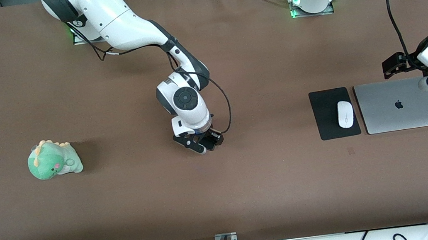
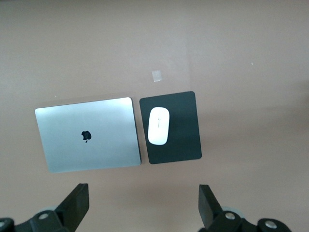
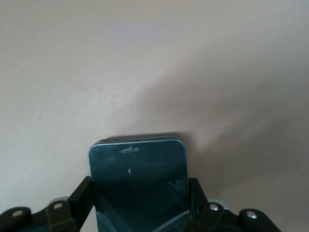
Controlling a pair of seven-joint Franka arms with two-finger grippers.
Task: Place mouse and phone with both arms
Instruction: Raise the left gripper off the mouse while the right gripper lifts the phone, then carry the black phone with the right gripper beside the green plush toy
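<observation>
The white mouse (image 1: 345,114) lies on a black mouse pad (image 1: 326,121) toward the left arm's end of the table; it also shows in the left wrist view (image 2: 158,125). The black phone (image 3: 137,169) is held between the fingers (image 3: 82,195) of my right gripper (image 1: 204,143), low over the middle of the table. In the front view the phone is mostly hidden by that gripper. My left gripper (image 1: 395,65) is open and empty, up in the air over the table beside the laptop's edge; its fingers (image 2: 77,200) stand wide apart.
A closed silver laptop (image 1: 398,104) lies beside the mouse pad. A green plush dinosaur (image 1: 53,159) sits toward the right arm's end of the table. A small tape mark (image 1: 351,151) is on the brown table, nearer to the front camera than the pad.
</observation>
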